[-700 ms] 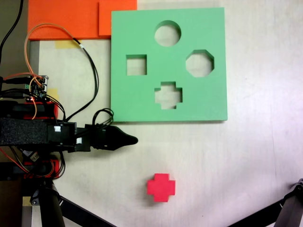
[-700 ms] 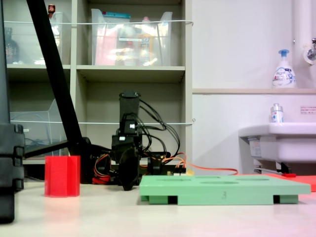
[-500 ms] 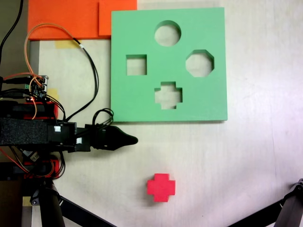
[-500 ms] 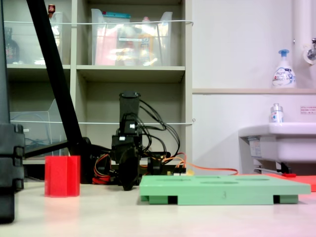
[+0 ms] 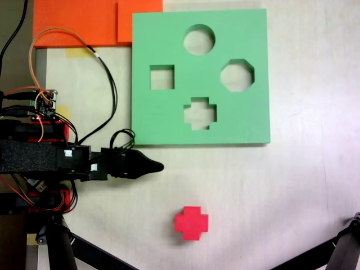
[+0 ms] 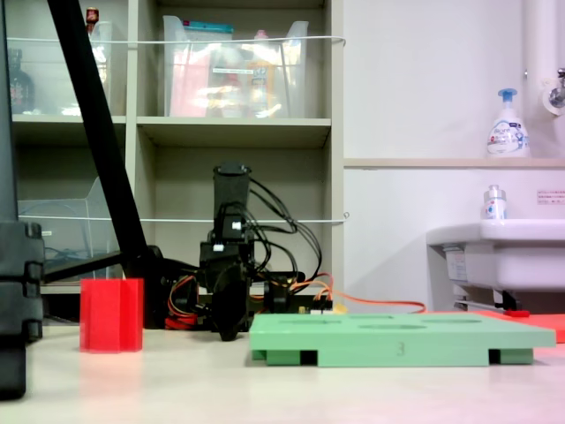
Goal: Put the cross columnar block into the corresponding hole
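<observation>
One red cross-shaped block [image 5: 191, 223] stands upright on the pale table [image 5: 292, 185], well apart from the green foam board [image 5: 169, 118]. The plus-shaped hole [image 5: 199, 113] sits in the board's near half in the first exterior view. The gripper [image 5: 151, 166] lies low beside the board's corner with its jaws closed to a point, holding nothing. To do this step well, it should probably open wide, settle squarely over the block, and grip two opposite arms so the cross stays aligned with the hole.
</observation>
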Tool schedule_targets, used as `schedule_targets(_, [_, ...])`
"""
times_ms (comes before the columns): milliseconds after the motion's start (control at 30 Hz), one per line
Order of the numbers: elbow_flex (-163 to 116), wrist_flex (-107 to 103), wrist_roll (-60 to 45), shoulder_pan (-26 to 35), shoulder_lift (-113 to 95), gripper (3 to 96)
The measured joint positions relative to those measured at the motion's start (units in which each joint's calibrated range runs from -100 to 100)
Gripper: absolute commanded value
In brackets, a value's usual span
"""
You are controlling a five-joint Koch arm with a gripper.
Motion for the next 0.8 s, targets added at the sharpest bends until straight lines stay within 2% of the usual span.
schedule_targets(200, [0.0,0.0,3.3,-1.4,-0.1,50.6])
schedule_targets(333, [-0.3,3.2,21.7,-3.4,0.0,49.9])
schedule_targets(433, [3.9,-1.2,27.2,-4.5,0.0,49.9])
schedule_targets(600, [43.6,-46.7,35.2,-4.4,0.1,49.0])
schedule_targets(800, [75.1,-78.4,37.5,-4.2,12.4,48.1])
